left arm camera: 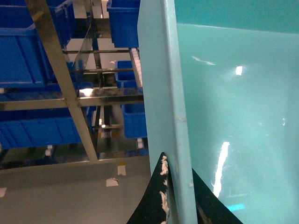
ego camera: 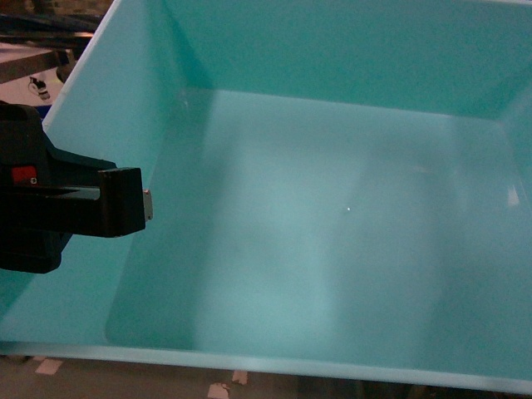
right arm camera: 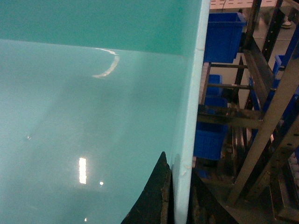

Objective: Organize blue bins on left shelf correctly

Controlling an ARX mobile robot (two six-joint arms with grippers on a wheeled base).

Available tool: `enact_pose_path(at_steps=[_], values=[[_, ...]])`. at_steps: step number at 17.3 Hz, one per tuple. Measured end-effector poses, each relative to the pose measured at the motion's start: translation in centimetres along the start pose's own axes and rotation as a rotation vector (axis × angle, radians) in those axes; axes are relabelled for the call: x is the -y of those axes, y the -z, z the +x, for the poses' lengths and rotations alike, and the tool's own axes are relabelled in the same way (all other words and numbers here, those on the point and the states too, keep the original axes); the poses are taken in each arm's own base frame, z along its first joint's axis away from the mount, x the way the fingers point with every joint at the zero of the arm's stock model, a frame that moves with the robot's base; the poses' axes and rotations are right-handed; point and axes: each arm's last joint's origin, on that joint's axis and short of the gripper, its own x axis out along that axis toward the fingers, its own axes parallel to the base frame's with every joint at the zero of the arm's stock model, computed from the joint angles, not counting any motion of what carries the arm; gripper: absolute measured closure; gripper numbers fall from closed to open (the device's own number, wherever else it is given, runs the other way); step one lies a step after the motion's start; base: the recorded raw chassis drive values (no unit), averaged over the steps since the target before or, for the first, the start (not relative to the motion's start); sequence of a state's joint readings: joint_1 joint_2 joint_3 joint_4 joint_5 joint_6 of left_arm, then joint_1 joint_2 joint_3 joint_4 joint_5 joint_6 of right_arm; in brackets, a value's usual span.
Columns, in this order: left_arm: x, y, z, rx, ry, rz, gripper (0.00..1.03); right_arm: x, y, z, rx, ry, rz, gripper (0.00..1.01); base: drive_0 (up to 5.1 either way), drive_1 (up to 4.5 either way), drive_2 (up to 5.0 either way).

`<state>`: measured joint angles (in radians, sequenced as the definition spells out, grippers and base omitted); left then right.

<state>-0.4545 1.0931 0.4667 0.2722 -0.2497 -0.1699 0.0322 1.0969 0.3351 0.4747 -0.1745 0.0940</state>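
Note:
A pale turquoise blue bin (ego camera: 332, 208) fills the head view, its open inside facing the camera. My left gripper (ego camera: 116, 204) is at the bin's left wall, one black finger inside it. In the left wrist view the left gripper (left arm camera: 180, 196) is shut on that wall of the blue bin (left arm camera: 233, 116), a finger on each side. The right wrist view has my right gripper (right arm camera: 181, 196) shut on the opposite wall of the blue bin (right arm camera: 93, 116). The left shelf (left arm camera: 60, 79), a shiny steel frame with white rollers (left arm camera: 137, 60), stands beyond the bin. The right gripper is outside the head view.
Dark blue crates (left arm camera: 28, 51) sit on the steel rack's levels. More dark blue crates (right arm camera: 224, 37) and slanted steel beams (right arm camera: 261, 135) show past the bin's right wall. Grey floor (left arm camera: 56, 186) with tape marks lies below.

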Motion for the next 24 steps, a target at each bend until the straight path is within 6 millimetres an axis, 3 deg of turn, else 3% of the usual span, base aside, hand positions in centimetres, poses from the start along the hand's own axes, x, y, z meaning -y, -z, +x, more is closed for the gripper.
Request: enact_pose_path(at_steps=[9, 13, 17, 21, 24], values=[[0.0, 0.0, 0.0, 0.003, 0.000, 0.001, 1.01, 0.0, 0.0, 0.0, 0.004, 0.000, -0.001, 0.99, -0.1, 3.87, -4.2], [0.0, 0.0, 0.1, -0.002, 0.000, 0.001, 1.01, 0.0, 0.1, 0.1, -0.009, -0.007, -0.001, 0.99, 0.0, 0.00, 0.0], [0.6, 1.4, 2.1, -0.101, -0.006, -0.019, 1.01, 0.7, 0.4, 2.5, -0.121, -0.010, -0.036, 0.99, 0.0, 0.00, 0.0], [1.4, 1.3, 4.4, -0.123, -0.018, -0.024, 1.01, 1.7, 0.1, 5.1, -0.163, -0.020, -0.074, 0.99, 0.0, 0.00, 0.0], [1.7, 1.5, 7.3, -0.197, -0.012, -0.024, 1.01, 3.0, 0.8, 7.8, -0.230, -0.015, -0.072, 0.99, 0.0, 0.00, 0.0]])
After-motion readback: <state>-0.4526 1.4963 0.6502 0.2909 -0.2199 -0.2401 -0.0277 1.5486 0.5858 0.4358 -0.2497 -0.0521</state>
